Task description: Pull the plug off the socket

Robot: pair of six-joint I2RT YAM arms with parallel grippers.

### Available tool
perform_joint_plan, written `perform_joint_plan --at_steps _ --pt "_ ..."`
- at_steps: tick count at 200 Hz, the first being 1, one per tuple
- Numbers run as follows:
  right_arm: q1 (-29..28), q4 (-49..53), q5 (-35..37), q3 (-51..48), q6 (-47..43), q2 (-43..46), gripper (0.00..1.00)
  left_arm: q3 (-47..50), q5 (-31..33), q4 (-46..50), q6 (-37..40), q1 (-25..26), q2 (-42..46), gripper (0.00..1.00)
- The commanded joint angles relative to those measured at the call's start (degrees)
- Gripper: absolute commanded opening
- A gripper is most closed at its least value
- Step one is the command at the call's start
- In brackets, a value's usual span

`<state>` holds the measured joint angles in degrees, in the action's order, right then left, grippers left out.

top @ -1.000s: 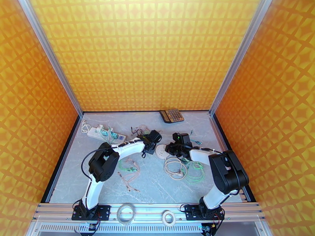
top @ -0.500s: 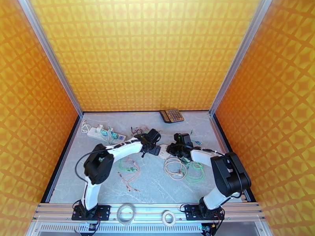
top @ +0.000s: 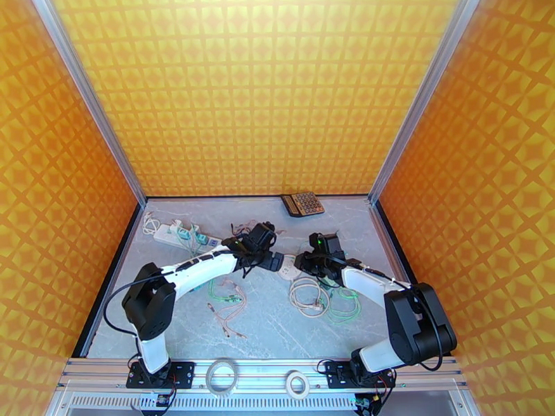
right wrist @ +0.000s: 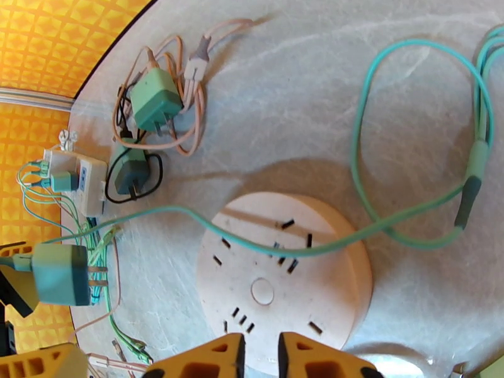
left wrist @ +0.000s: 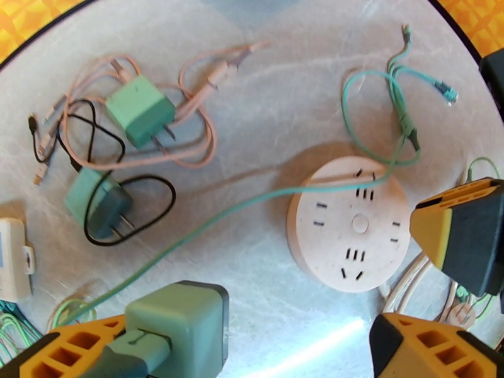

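**Plug clear of socket: the release step**

*Top external view.* The left gripper [top: 272,260] and right gripper [top: 303,262] meet over the round, pale-pink plastic socket [top: 286,271]. It sits mid-way across the grey marbled table [top: 270,320]. A white power strip [top: 182,235] lies at the far left.

*Left wrist view.* The grey-green square plug [left wrist: 179,326] rests against one finger of the left gripper. That gripper's jaws stand wide apart, so nothing clamps the plug. The plug is left of the socket and apart from it. The socket is one of two receptacles here, and every slot in sight on it is bare. A thin teal cable [left wrist: 208,218] crosses its face.

*Right wrist view.* The right gripper's jaws are slightly parted with nothing between them, at the socket's rim. The plug's two pins are exposed.

*Judgement.* The extraction looks done, and the step in hand is letting go. The next move calls for lifting both arms away without snagging the cable.
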<state>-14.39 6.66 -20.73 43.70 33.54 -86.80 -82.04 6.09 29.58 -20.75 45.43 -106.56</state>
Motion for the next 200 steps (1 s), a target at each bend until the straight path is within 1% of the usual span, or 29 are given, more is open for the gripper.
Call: perform_joint_plan --at_steps 1,20,53,100,143,172,200 --pt "-0.4 1.3 1.6 -1.1 -0.6 1.6 0.23 -0.3 -2.1 -1.4 1.1 -0.2 -2.2 0.96" --pt "-0.4 1.4 1.7 -1.3 -0.6 1.8 0.24 -0.9 -4.4 -1.4 1.2 -0.6 -3.9 0.97" --pt "-0.4 1.4 1.8 -1.5 -0.9 1.8 0.25 -1.8 -7.6 -1.1 0.5 -0.8 -6.2 0.96" --pt "-0.4 1.4 1.9 -1.6 -1.4 1.5 0.28 -0.8 -9.5 2.3 -1.2 -0.8 -8.4 0.95" --pt "-0.3 0.8 2.3 -1.9 -1.5 1.7 0.28 2.3 -11.7 6.8 -3.8 -0.7 -7.5 0.95" --pt "-0.4 0.6 2.3 -2.0 -1.6 1.8 0.28 5.4 -12.7 8.3 -4.1 -0.7 -5.6 0.96" --pt "-0.4 0.3 2.2 -2.3 -1.6 2.1 0.28 6.2 -14.2 10.0 -3.9 -0.6 -4.1 0.95"
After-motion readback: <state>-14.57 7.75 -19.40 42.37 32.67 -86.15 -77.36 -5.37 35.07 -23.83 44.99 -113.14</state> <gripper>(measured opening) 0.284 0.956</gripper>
